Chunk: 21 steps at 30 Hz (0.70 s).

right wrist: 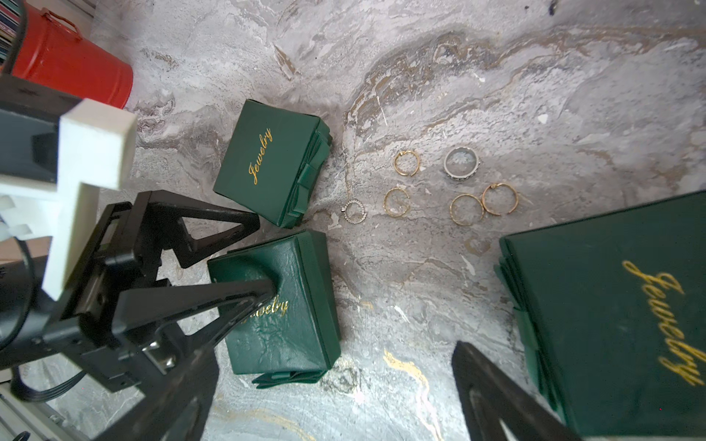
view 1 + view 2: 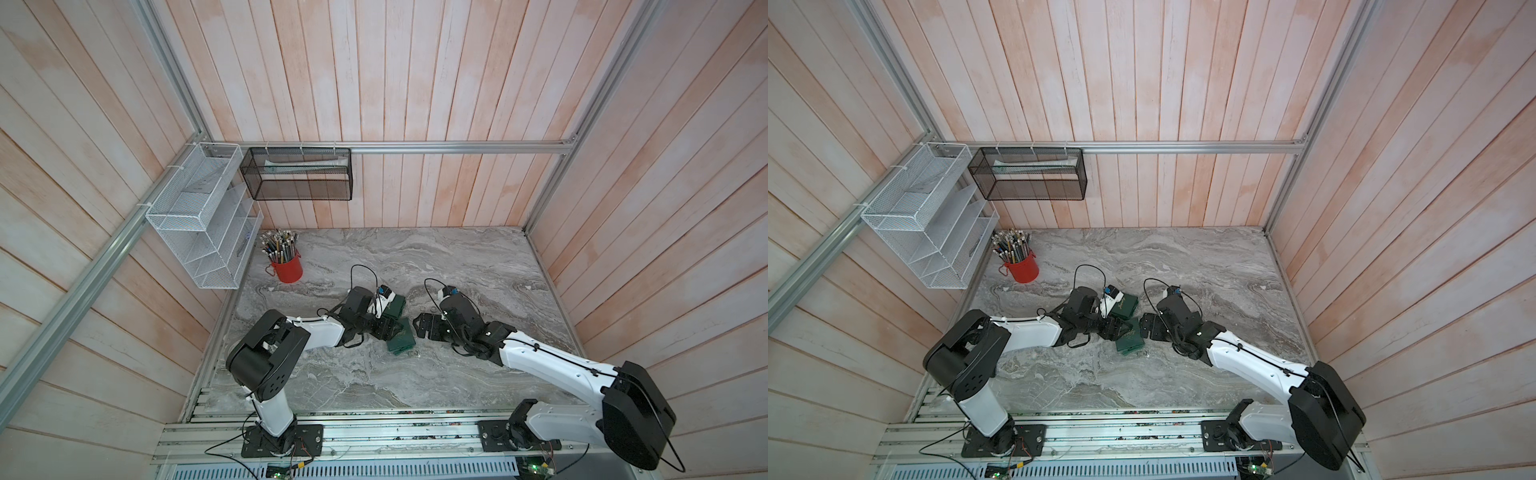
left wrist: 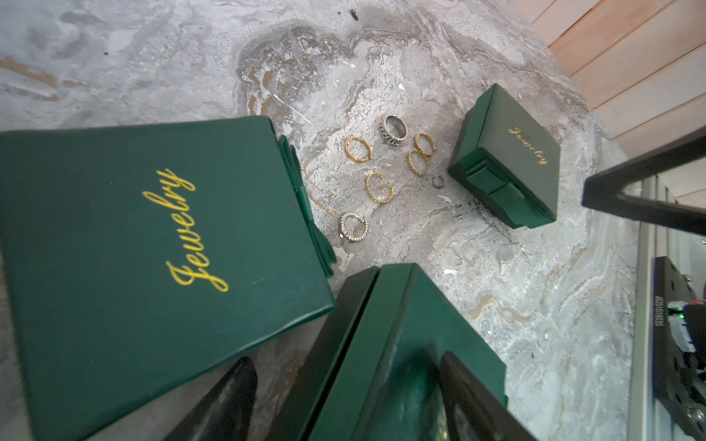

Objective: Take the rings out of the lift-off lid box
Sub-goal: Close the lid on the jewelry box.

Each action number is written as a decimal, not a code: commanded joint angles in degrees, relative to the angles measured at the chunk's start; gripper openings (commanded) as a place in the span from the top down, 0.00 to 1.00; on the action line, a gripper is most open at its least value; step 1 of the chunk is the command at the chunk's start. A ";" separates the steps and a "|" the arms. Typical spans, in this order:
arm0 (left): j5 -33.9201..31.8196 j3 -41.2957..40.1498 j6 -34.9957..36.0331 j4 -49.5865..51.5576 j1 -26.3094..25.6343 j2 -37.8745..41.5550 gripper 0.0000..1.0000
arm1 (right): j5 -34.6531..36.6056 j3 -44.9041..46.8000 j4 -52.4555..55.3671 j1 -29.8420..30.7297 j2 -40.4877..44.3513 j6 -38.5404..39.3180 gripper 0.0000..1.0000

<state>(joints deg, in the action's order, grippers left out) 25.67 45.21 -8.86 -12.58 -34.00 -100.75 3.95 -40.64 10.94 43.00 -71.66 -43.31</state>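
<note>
Several rings (image 3: 386, 137) (image 1: 461, 175), gold and silvery, lie loose on the marble table between three green "Jewelry" boxes. I cannot tell which one is the lift-off lid box. My left gripper (image 3: 347, 362) (image 2: 388, 328) straddles one box (image 3: 401, 324) (image 1: 301, 328) (image 2: 403, 340) that shows a lid seam. One of its fingers (image 1: 263, 288) rests on the lid top; the other stands off its side with a gap. A second box (image 3: 153, 248) (image 1: 271, 164) lies beside it. My right gripper (image 1: 344, 401) (image 2: 417, 326) hangs open over bare table next to the third box (image 1: 611, 324) (image 3: 504, 156).
A red cup of pencils (image 2: 287, 268) (image 1: 72, 65) stands at the back left of the table. A white wire rack (image 2: 199, 216) and a black mesh basket (image 2: 299, 174) hang on the walls there. Both grippers' tips are close together at the table's middle.
</note>
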 commanded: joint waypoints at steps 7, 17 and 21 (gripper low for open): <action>2.10 -0.20 -2.07 1.10 -0.20 -2.90 0.34 | 0.80 0.71 1.77 -0.55 0.82 0.23 0.02; 2.08 -1.11 -4.11 2.93 -0.24 -3.83 0.37 | 0.97 0.39 2.33 -0.77 0.82 0.59 0.03; 3.10 -2.09 -5.41 2.43 -0.28 -4.08 0.39 | 0.97 0.26 2.77 -0.82 0.51 0.59 0.03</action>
<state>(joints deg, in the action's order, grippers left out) 29.23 45.52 -13.50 -14.46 -34.04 -102.43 3.97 -40.42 12.08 42.54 -71.66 -43.27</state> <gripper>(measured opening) 0.615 0.976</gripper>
